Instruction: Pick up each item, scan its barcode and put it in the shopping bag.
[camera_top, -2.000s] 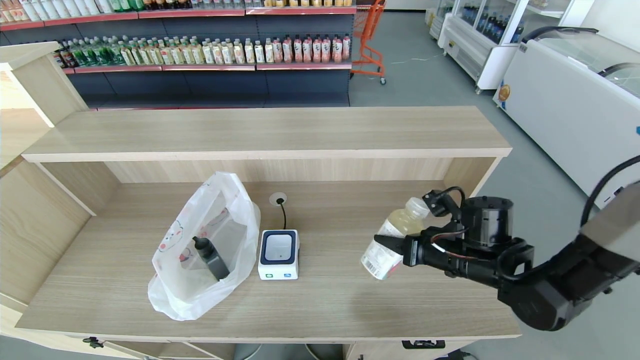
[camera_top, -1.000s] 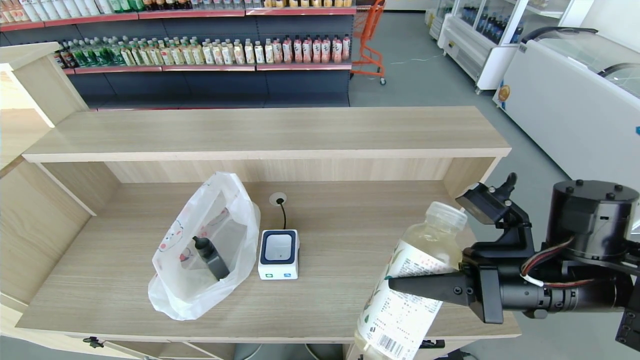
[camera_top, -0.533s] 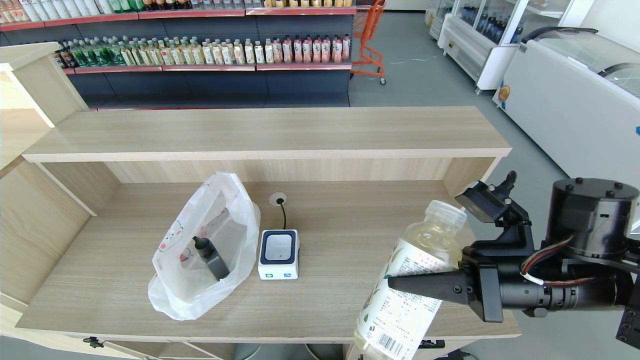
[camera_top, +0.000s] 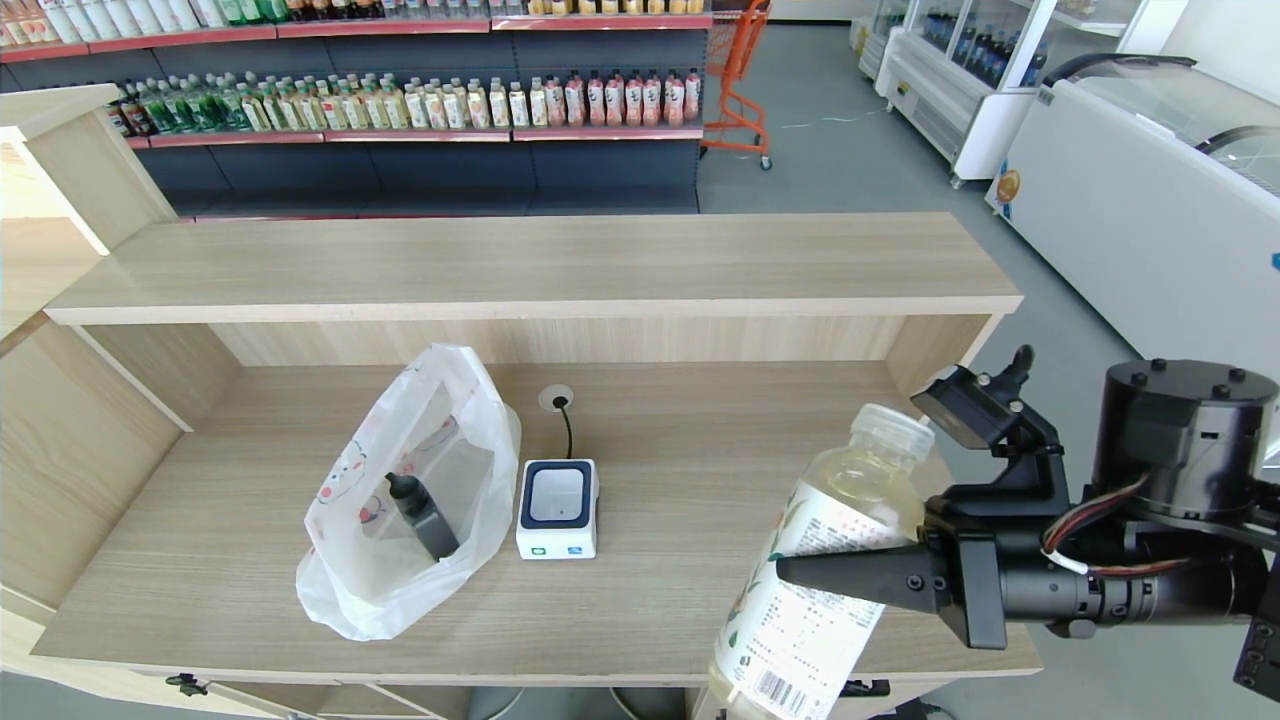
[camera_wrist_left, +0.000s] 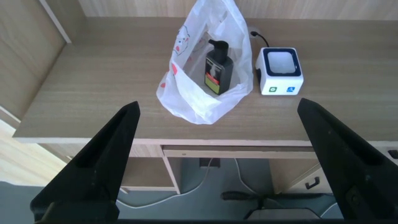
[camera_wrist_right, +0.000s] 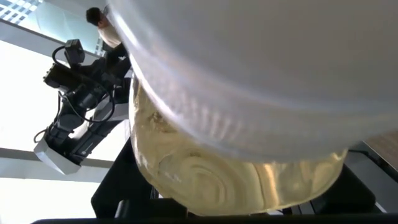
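Since its barcode (camera_top: 781, 689) must face the scanner (camera_top: 558, 508), my right gripper (camera_top: 805, 565) clamps the drink bottle (camera_top: 800, 630) tilted over the counter's (camera_top: 650, 600) near right edge — well apart from the shopping bag (camera_top: 335, 570) — left gripper (camera_wrist_left: 214, 165) spread, empty.

A light wooden checkout counter (camera_top: 650, 590) stands in a shop, with a raised ledge (camera_top: 530, 260) along its far edge and wooden panels at both sides. A round cable port (camera_top: 547, 396) is set in the lower surface near the counter's back wall. Beyond the counter, dark shelving (camera_top: 420, 160) with red edge strips carries rows of bottled drinks. An orange shopping trolley (camera_top: 738, 80) stands on the grey floor (camera_top: 860, 170) at the shelving's end. White chest freezers (camera_top: 1130, 200) with curved glass lids line the right side. The light is bright and even. Under the counter's near edge sit a drawer front (camera_wrist_left: 236, 152) and pale cables.
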